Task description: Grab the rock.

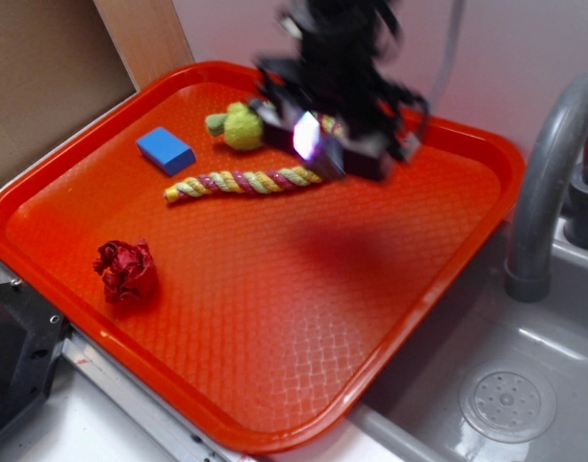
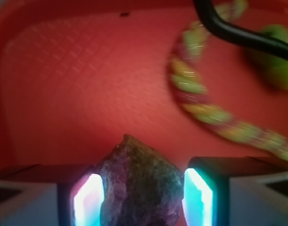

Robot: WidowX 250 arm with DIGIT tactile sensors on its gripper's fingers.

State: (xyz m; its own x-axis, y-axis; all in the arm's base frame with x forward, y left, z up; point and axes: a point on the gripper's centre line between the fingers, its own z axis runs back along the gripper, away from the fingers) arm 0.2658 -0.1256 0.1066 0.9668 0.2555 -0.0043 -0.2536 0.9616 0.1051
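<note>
- Lumpy grey-brown rock point(image 2: 136, 186) sits directly between the black gripper point(image 2: 143, 197) pads, peak pointing away from the wrist.
- Pads flank the rock closely, part-open; they grip it.
- Striped twisted rope toy point(image 2: 214, 113) lies beyond the rock, to its right.

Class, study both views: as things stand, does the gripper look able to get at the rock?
Yes. In the wrist view the rock already sits between the gripper's two glowing pads, with nothing between them. The rope and green plush toy lie off to one side. The pads grip the rock.

Rock point(image 2: 136, 188) between tool point(image 2: 143, 197) pads, above tray point(image 1: 274, 318)
</note>
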